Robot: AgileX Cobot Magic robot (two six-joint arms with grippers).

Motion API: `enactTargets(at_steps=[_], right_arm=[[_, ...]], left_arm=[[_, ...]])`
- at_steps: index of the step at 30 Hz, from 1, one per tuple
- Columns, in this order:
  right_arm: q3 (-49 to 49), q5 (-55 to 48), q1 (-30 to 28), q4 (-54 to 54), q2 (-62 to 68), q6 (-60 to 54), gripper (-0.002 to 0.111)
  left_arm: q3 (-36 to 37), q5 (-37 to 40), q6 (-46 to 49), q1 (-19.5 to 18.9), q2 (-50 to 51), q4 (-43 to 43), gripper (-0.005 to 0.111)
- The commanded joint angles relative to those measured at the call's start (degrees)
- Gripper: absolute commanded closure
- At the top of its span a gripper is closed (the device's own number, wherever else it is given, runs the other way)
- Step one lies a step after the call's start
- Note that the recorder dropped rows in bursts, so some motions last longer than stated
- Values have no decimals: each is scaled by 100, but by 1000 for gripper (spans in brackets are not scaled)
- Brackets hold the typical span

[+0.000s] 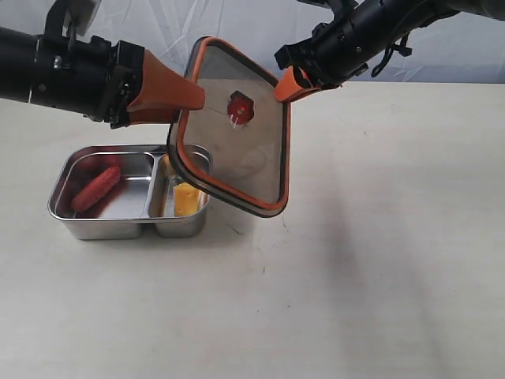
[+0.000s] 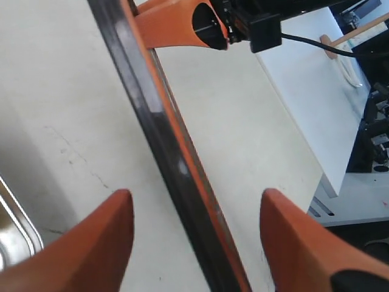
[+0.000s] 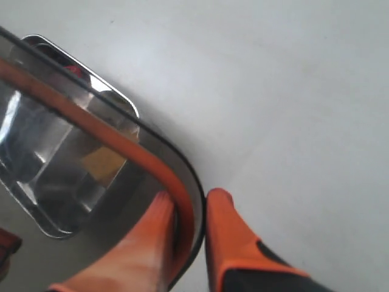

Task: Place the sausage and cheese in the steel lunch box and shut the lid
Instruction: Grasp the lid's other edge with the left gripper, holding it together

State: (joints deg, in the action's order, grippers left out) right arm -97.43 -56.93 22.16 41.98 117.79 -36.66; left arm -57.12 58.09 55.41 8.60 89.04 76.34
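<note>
Pale tabletop (image 1: 355, 300) up front, carrying steel lunch box (image 1: 102, 229) with sausage (image 1: 96, 188) and cheese (image 1: 186, 199) already inside. Above, tilted lid (image 1: 245, 158) pinched at its rim by right pincer (image 1: 288, 85); left pincer (image 1: 189, 99) wide open astride opposite edge, not gripping. Risks slipping from that single-edge hold, or seating crooked if lowered tilted.

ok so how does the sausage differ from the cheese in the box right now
The sausage is red and long, lying in the wider left compartment; the cheese is a yellow-orange wedge in the narrower right one. The sausage is in open view; the raised lid overlaps the cheese's compartment. Both sit inside the steel lunch box.
</note>
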Motion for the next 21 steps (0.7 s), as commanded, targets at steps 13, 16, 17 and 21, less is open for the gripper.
enactTargets(at_steps=[13, 16, 17, 21], right_arm=[[-2, -155, 143, 380, -99, -272, 109], [-2, -155, 191, 388, -99, -303, 109], [-2, -155, 202, 433, -99, -339, 109], [-2, -169, 202, 490, -99, -371, 109]], left_arm=[[-27, -181, 94, 83, 56, -137, 106], [-27, -142, 138, 83, 56, -137, 106], [-27, -142, 138, 83, 56, -137, 106], [-27, -142, 221, 83, 56, -148, 106]])
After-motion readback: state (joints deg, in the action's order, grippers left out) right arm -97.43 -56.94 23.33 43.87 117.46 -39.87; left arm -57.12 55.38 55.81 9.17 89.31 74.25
